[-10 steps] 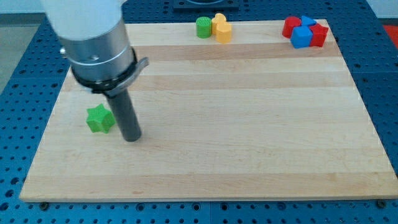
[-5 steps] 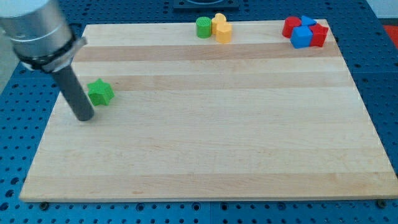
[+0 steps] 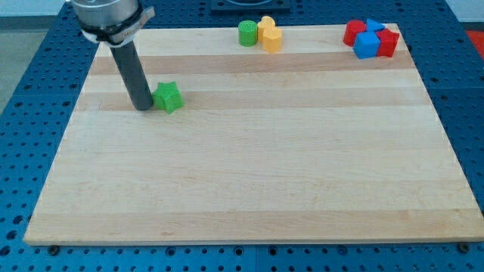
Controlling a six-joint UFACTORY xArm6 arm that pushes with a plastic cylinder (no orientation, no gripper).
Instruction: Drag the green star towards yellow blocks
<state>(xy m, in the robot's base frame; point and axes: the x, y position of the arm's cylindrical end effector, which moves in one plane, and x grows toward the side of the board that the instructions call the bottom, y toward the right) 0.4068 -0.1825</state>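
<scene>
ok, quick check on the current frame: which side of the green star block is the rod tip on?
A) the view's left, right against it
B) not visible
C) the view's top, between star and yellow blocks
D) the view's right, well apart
A: my tip sits at the left edge of the green star block, on the side away from the yellow blocks at the wooden board's top edge.

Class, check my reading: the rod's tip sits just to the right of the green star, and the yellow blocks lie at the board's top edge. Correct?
Not quite. In the camera view, my tip sits just to the view's left of the green star, not its right. The yellow blocks do lie at the board's top edge.
</scene>
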